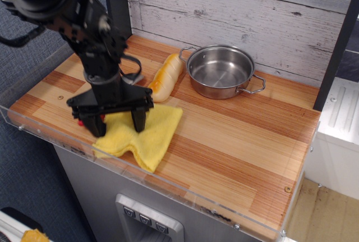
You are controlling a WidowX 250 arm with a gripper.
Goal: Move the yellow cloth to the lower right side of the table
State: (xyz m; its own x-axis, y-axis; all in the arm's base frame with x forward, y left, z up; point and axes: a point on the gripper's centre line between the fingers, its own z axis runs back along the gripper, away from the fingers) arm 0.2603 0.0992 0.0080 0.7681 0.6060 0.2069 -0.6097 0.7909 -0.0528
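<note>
The black pincer (118, 123) stands spread wide, both fingers planted down on the yellow cloth (140, 135), which lies rumpled at the near left edge of the counter (241, 152). Just beyond sits a bread loaf (165, 77), with a steel pan (220, 71) to its right.

The gripper (116, 125) stands over the left part of the yellow cloth (148, 135), hiding the fabric beneath its two spread fingers; whether the fingertips (138, 124) press into the cloth or stop just above it cannot be told. A red object (82, 122) shows only as a sliver behind the left finger, too little to identify. The arm (61, 6) runs off the top-left edge. The table (235, 141) has its near-right corner just above the bottom edge.
</note>
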